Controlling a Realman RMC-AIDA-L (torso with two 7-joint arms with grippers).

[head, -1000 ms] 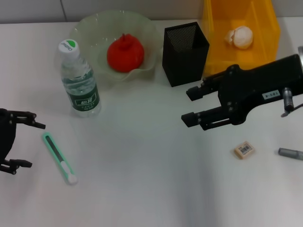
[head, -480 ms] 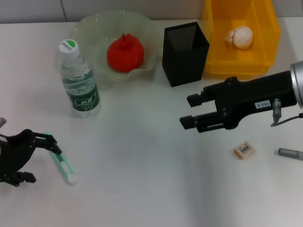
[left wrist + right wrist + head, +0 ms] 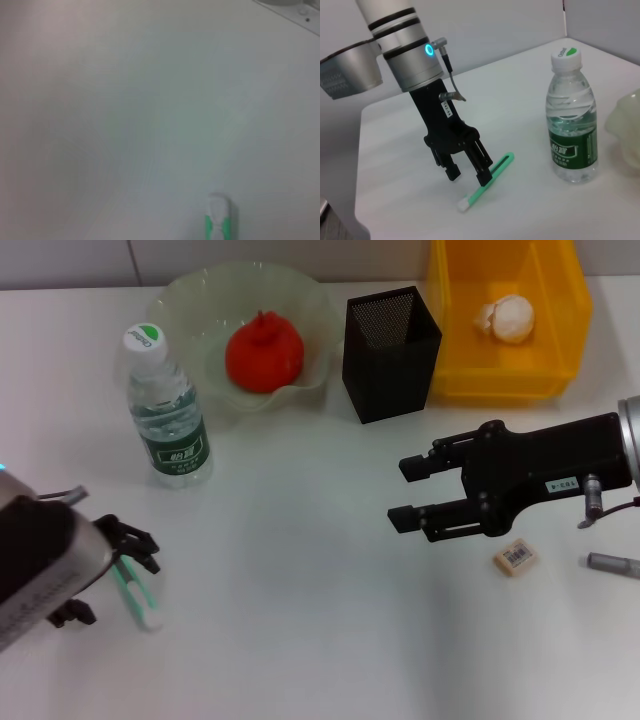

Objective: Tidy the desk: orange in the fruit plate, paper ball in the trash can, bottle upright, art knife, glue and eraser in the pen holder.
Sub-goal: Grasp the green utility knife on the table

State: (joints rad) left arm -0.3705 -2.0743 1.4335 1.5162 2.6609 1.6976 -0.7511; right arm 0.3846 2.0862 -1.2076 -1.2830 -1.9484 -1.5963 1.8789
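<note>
- At the lower left of the head view the left gripper (image 3: 112, 575) points down at the table (image 3: 300, 640), its fingers spread apart over the green art knife (image 3: 135, 590); the right wrist view shows one finger on either side of the knife's body and the knife lying flat on the surface.
- The left wrist view shows only the knife's white-and-green end (image 3: 218, 220) at the lower edge, on bare table.
- At the lower right lie the eraser (image 3: 516, 556) and, beside the frame's right edge, a grey glue stick (image 3: 612, 564), both flat on the table.
- Just above the eraser, at middle right, the right gripper (image 3: 410, 490) hangs level over the table with its jaws open and nothing between them.
- At middle left the bottle (image 3: 167, 410) stands upright, white cap on top.
- Toward the top centre is the black mesh pen holder (image 3: 390, 352).
- At upper left the pomegranate (image 3: 264, 353) sits in the pale fruit plate (image 3: 190, 295).
- At upper right the paper ball (image 3: 505, 318) lies in the yellow trash can (image 3: 555, 370).
</note>
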